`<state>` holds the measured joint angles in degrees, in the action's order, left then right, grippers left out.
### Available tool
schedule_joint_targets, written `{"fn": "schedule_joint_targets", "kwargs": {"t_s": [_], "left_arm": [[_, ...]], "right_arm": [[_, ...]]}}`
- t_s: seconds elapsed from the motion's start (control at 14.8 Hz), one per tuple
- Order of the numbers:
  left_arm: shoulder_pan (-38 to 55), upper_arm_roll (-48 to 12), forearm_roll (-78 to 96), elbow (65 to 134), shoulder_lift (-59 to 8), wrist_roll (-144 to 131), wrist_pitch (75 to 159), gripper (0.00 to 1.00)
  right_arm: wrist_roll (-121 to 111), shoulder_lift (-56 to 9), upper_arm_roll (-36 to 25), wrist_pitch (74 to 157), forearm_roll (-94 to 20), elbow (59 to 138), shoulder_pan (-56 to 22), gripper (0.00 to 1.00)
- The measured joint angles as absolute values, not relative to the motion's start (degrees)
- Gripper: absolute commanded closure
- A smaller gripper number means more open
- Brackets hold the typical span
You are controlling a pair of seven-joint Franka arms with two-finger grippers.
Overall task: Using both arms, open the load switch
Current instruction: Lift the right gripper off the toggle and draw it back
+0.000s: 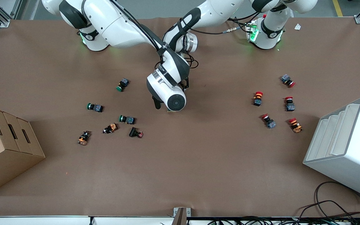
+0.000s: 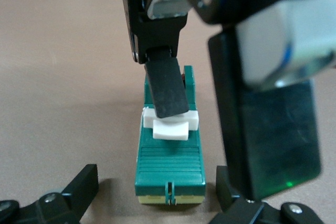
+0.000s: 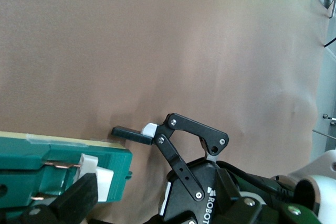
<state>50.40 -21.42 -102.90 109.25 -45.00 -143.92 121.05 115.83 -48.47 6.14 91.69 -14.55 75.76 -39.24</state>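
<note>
The load switch (image 2: 169, 153) lies on the brown table (image 1: 198, 162) near its middle, mostly hidden under both wrists in the front view. The right gripper (image 2: 173, 98) sits low over it — one finger (image 2: 166, 90) touching the white piece (image 2: 170, 125); I cannot tell its grip. The left gripper (image 2: 157, 195) straddles the switch's end — released, fingers apart.

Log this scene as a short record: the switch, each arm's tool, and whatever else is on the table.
load switch: dark green rectangular block with a white piece, lying flat mid-table on the brown table
right tool: down on the switch's white piece
left tool: open, straddling one end of the switch, not touching it
right arm's end: small green and orange round-capped push buttons, brown cardboard box
left arm's end: red-capped push buttons, white stepped container
</note>
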Motion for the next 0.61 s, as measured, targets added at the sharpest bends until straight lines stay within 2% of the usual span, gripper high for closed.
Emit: {"fn": "schedule_joint_targets", "kwargs": {"t_s": [0.34, 0.61], "left_arm": [[50.08, -21.41, -102.90, 108.90, -45.00, -143.92, 121.03, 0.01], [49.95, -21.59, -102.54, 107.88, -44.95, -144.09, 121.06, 0.01]], "right_arm": [[113.37, -47.67, 5.38, 91.53, -14.43, 74.60, -37.90, 0.00], [101.47, -42.91, 4.65, 85.38, -14.14, 71.62, -30.17, 0.00]]}}
